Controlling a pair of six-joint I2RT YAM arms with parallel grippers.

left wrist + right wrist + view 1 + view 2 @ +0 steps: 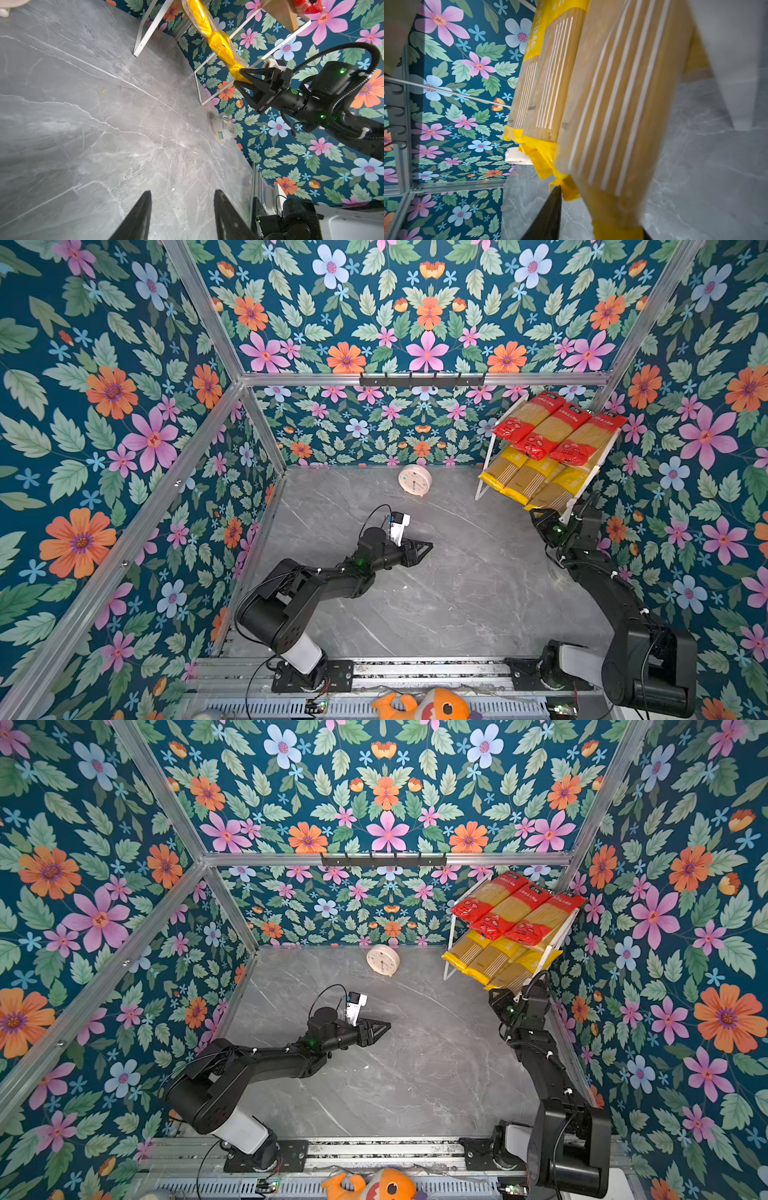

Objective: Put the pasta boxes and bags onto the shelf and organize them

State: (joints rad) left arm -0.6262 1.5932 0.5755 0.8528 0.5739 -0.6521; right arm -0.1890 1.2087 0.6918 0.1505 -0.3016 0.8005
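The shelf (487, 466) stands at the back right against the wall. Three red packets (552, 427) lie side by side on its upper board and three yellow packets (525, 479) on the lower one. My right gripper (535, 513) is at the front end of the nearest yellow packet (616, 104). Its jaws stand open around that end (239, 69), with a gap between the packet and one finger (550, 216); the other finger is hidden behind the packet. My left gripper (430, 547) hovers open over mid-table, and nothing is between its fingers (143, 212).
A small round clock (414, 480) stands at the back wall. A black hook rail (422, 381) hangs above it. A white tape roll (223, 129) lies by the right wall near the shelf's leg. An orange plush toy (428, 705) sits at the front rail.
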